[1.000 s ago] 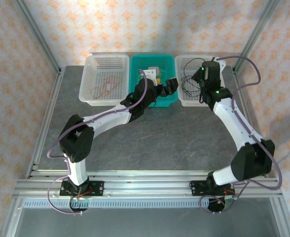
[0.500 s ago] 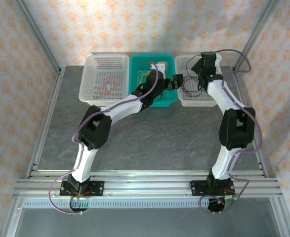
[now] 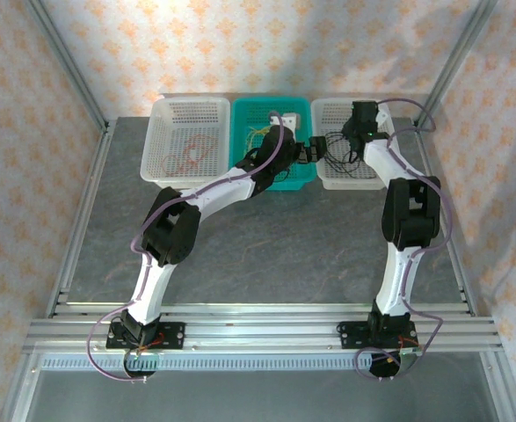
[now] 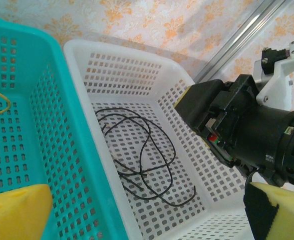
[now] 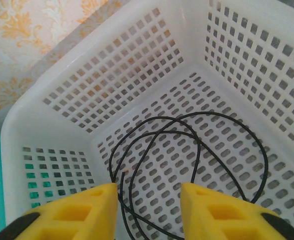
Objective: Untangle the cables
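**Right arm straightens over the right basket, claw parted above the black cable**

Compared with a second ago, my right arm looks very different from overhead. Its elbow was then swung far out to the right. Now the arm stands nearly straight up from its base, and its wrist is pushed further back over the right white basket (image 3: 363,181). The left arm has also stretched out. Its elbow sits higher and closer to the baskets, and the left gripper (image 3: 310,149) has edged a little further over the wall it shares with the right white basket.

On the right wrist camera, the right gripper (image 5: 147,192) points down into the white basket with its yellow pads (image 5: 86,205) standing apart. They pinch nothing. The black cable (image 5: 199,150) lies in loose loops on the basket floor and runs below the gap between the pads.

The left gripper is spread wide and holds nothing, its pads at the two bottom corners of its own camera view. That view looks across the teal basket's wall into the right white basket, with the right wrist hovering above the black loops.

A yellow cable (image 4: 7,104) lies in the teal basket. A reddish cable (image 3: 192,151) lies in the left white basket (image 3: 152,141), well apart from both claws.
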Tool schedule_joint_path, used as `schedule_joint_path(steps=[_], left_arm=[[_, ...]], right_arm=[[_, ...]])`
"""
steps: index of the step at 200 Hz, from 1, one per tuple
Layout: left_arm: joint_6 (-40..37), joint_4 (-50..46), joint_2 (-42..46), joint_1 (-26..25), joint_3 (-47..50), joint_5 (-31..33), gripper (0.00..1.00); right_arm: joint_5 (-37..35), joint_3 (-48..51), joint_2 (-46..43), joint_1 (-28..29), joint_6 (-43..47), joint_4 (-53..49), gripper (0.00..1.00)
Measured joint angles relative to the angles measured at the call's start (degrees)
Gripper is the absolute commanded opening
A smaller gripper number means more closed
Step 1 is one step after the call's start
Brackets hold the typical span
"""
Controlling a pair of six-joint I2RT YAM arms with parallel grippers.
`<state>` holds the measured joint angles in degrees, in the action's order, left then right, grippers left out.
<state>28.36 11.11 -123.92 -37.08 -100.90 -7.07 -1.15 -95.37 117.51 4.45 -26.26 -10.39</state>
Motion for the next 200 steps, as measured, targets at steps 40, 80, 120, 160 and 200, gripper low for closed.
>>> schedule_joint_path(steps=[40, 80, 120, 160, 200], left_arm=[[-2.56, -1.92, 0.02, -0.7, 0.02, 2.14, 0.99], [-6.54, -2.8, 4.02, -3.45, 4.42, 6.54, 0.99], [-8.0, -0.22, 16.17, -4.83, 17.2, 10.1, 0.99], [-7.87, 5.77, 26.58, -4.5, 30.47, 15.74, 0.99], [-7.26, 10.88, 34.99, -3.58, 45.09, 20.15, 0.99]], right_arm=[[1.99, 4.52, -3.39, -0.11, 0.72, 1.75, 0.66], [4.96, 15.61, -13.4, -0.11, 3.15, 4.96, 0.98], [8.11, 30.56, -27.36, -0.11, 5.55, 11.69, 1.0], [10.19, 43.65, -38.56, 0.0, 6.73, 18.71, 1.0], [11.06, 55.69, -49.24, 0.0, 8.39, 24.52, 1.0]])
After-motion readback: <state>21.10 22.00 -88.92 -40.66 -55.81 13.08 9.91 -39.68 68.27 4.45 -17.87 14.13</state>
